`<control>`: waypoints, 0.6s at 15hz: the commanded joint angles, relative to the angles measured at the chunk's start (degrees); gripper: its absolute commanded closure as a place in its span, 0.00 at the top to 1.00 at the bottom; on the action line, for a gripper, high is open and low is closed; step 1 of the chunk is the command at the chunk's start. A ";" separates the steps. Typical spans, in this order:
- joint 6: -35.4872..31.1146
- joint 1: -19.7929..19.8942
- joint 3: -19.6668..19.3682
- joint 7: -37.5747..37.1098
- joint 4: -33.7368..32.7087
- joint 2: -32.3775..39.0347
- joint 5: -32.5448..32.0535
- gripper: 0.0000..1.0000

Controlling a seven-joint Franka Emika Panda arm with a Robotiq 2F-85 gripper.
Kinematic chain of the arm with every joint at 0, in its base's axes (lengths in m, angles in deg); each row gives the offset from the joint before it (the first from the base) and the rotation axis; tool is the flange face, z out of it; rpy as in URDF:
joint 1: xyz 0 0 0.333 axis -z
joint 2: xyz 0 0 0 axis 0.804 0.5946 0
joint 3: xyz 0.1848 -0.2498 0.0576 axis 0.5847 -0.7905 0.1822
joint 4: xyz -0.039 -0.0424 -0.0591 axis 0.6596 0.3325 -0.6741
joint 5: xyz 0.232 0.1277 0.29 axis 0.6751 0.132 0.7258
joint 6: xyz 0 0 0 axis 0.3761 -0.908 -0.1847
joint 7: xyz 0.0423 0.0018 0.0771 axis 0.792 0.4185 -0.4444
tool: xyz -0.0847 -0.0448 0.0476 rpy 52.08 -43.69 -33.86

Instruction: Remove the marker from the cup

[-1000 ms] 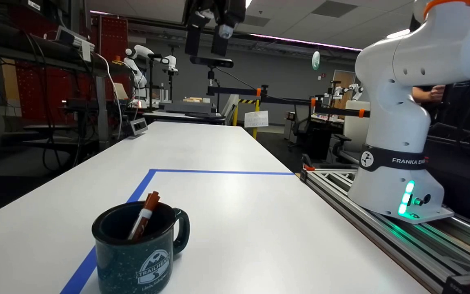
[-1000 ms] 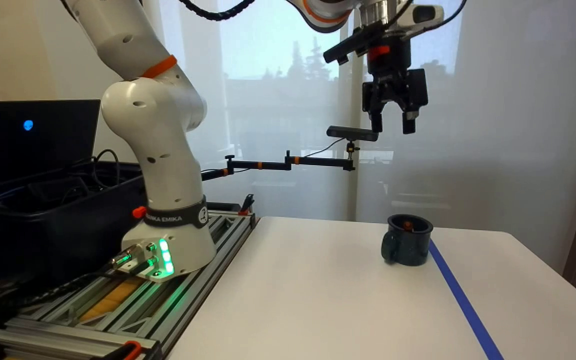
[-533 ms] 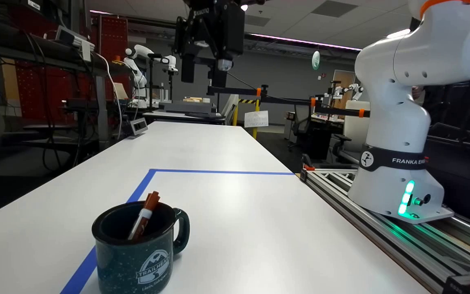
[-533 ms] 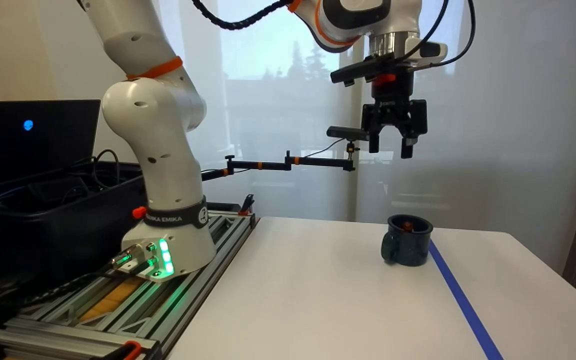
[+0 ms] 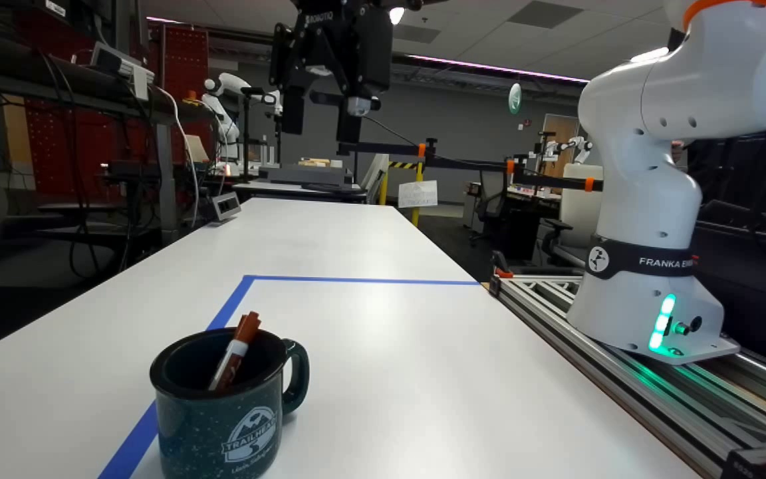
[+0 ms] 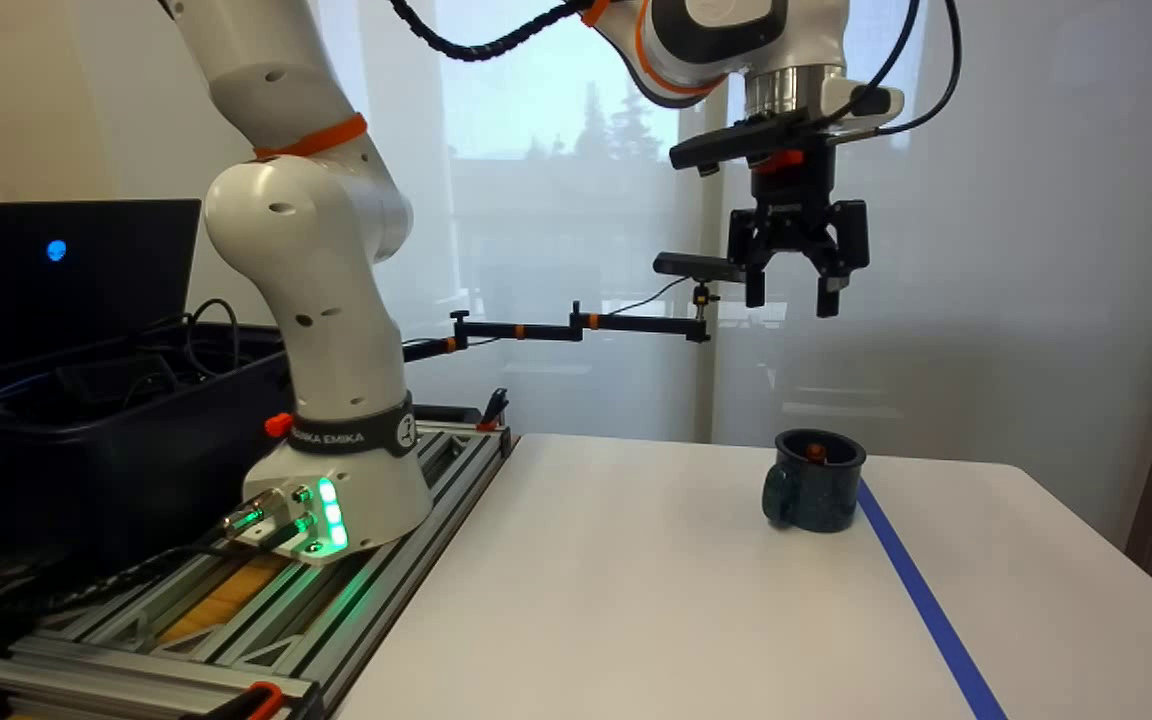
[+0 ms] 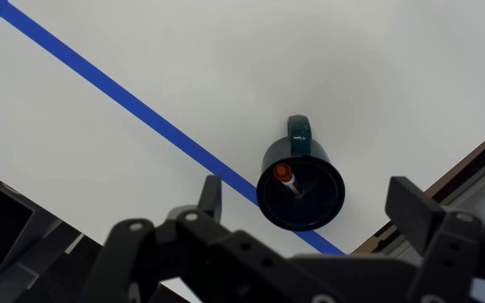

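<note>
In an exterior view, you have the speckled teal mug (image 5: 217,419) standing upright on the white desk (image 5: 396,372) in the foreground, its loop handle turned toward the side of the Franka arm (image 5: 649,173). The capped marker (image 5: 235,350) is inside the mug, leaning, its red-brown cap uppermost with a white band below. Your Robotiq gripper (image 5: 320,128) hangs high above the desk, its 2 jaws released and standing apart.

In an exterior view, you see the gripper pointing straight down, above the mug and well apart from it, the 2 jaws parted. Of the marker, only the cap end shows within the mug's mouth. From here the mug meets the blue tape (image 6: 936,605). Off to the left, a black laptop (image 6: 66,270) has its logo lit blue.

In the wrist view, your jaws stand along the bottom, wide apart, 1 on each side of the mug. You look down into its mouth: the marker slants, cap up near the rim on the handle side, lower end toward the middle of the mug's floor. Whether the cap touches the wall, you cannot tell. The tape runs diagonally across the desk, partly hidden by the mug.
</note>
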 commanded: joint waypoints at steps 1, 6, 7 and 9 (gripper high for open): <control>-1.43 -0.48 -0.63 6.32 -3.00 4.63 0.72 1.00; -2.75 -0.25 0.83 12.32 -7.69 13.42 1.09 1.00; -2.58 -0.18 1.48 12.72 -8.82 15.15 0.82 1.00; -2.55 -0.07 2.89 13.37 -11.01 18.57 0.35 1.00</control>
